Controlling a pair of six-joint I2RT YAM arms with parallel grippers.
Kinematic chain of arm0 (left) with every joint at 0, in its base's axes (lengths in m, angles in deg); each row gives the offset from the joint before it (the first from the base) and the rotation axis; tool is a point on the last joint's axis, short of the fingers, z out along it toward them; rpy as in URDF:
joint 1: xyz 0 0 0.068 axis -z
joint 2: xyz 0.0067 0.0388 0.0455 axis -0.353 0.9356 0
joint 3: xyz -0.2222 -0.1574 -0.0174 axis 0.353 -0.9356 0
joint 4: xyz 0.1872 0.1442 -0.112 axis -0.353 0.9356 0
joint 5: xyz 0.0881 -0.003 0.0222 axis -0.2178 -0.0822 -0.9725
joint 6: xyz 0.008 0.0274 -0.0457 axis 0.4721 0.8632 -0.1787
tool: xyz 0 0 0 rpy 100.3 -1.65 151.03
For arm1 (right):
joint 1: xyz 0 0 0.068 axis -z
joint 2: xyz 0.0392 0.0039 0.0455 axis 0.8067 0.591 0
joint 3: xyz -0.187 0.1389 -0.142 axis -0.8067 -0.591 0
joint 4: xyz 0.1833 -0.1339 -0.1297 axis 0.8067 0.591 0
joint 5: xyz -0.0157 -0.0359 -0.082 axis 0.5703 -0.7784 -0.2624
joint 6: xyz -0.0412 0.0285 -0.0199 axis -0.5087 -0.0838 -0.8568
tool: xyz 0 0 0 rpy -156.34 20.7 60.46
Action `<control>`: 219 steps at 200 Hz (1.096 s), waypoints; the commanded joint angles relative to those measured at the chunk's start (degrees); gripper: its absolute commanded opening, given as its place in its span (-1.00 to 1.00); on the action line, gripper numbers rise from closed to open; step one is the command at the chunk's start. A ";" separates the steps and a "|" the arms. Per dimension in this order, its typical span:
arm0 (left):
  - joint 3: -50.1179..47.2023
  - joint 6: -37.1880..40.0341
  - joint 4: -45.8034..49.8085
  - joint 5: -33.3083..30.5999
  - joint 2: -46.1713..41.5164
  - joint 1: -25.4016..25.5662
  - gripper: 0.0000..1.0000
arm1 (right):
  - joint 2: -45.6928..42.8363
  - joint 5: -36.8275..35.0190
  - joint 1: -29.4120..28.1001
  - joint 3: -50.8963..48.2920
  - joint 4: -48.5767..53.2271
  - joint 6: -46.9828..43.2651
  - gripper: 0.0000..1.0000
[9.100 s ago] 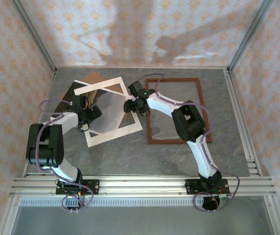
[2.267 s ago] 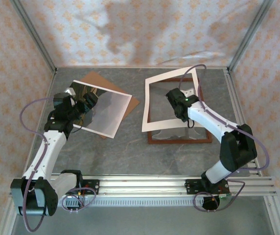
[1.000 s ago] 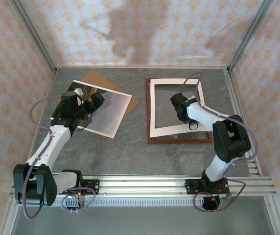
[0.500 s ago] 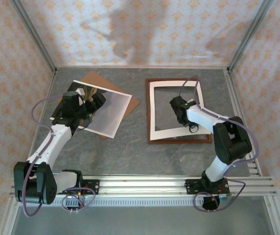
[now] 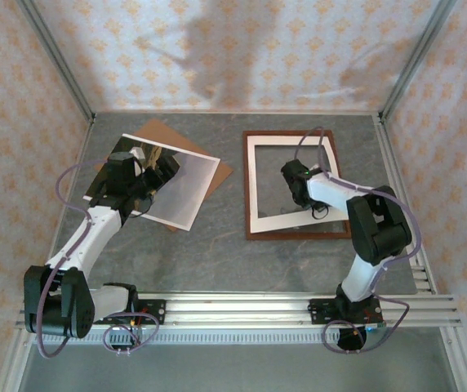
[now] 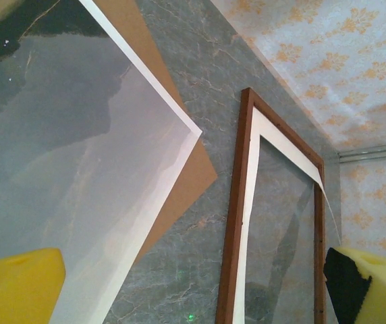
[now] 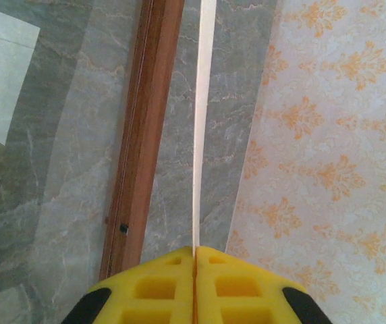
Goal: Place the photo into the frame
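mat (image 5: 252, 184) lowered onto frame (image 5: 299, 235); photo (image 5: 186, 184) beneath left gripper (image 5: 158, 170)

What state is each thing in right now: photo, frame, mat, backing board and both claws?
photo: flat on the backing board, not in the frame.
backing board: flat on the table, under the photo.
frame: flat on the table, no photo in it.
white mat: over the frame, tilted, one edge pinched.
left claw: open, above the photo.
right claw: shut on the white mat.
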 commanded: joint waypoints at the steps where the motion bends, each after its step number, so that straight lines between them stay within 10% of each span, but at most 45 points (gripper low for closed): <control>1: 1.10 -0.49 -0.69 -0.42 -0.38 0.59 0.99 | 0.31 -3.04 1.02 2.15 -2.18 -1.48 -0.82; 156: 1.60 -0.41 -0.44 -1.15 0.67 1.89 0.99 | 5.33 -0.74 1.73 3.67 0.72 7.11 -0.57; 219: 1.66 0.11 0.69 -1.66 0.43 2.23 0.99 | -3.46 18.39 -2.07 4.71 2.29 14.36 -0.38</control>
